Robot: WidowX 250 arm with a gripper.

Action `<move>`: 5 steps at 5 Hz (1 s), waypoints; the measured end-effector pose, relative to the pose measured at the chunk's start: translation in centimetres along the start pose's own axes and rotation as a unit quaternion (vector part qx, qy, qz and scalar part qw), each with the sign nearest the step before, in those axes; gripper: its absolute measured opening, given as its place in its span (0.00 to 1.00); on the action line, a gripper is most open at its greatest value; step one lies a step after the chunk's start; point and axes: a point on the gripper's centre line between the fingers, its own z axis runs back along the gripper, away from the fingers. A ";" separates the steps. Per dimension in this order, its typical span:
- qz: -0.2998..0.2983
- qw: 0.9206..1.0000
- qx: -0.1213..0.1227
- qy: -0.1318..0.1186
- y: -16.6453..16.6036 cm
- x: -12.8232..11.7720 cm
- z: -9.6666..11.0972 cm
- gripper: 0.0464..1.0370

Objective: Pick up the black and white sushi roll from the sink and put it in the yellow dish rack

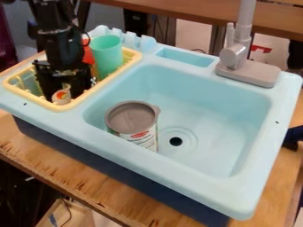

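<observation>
Yellow rack (pixel 74 106) holds the small thing at the fingers' six o'clock

A small whitish thing with an orange mark (pixel 61 96) sits low in the rack, at about seven o'clock within it, just below the black arm (pixel 58 44). The fingers (pixel 45 84) point down over the rack and appear set to either side of this thing; I cannot tell whether they press on it or stand spread around it. Its round face is turned toward the camera; the rest is partly hidden, so its long axis is hard to read. Sideways offset looks slight, so height and turn seem to matter more than reach.

From the fingers, a green cup (pixel 107 55) stands upright at about two o'clock, near the rack's far edge, with a red-orange thing (pixel 88 55) beside it at one o'clock. At four o'clock, well apart, a can with a grey lid (pixel 131 118) stands lid up inside the pale blue sink (pixel 237 117), its long axis roughly vertical. The dark drain (pixel 176 141) lies at the can's four o'clock, and the grey faucet (pixel 237 53) rises at the sink's one o'clock. Beneath everything is the wooden surface (pixel 77 177).
</observation>
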 end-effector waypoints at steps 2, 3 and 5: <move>0.036 0.998 0.028 -0.041 -0.2 -0.9 4.7 0.96; 0.058 0.994 0.077 -0.060 -2.6 -2.6 8.3 0.96; -0.062 0.994 0.080 -0.049 -12.6 -3.5 10.1 0.96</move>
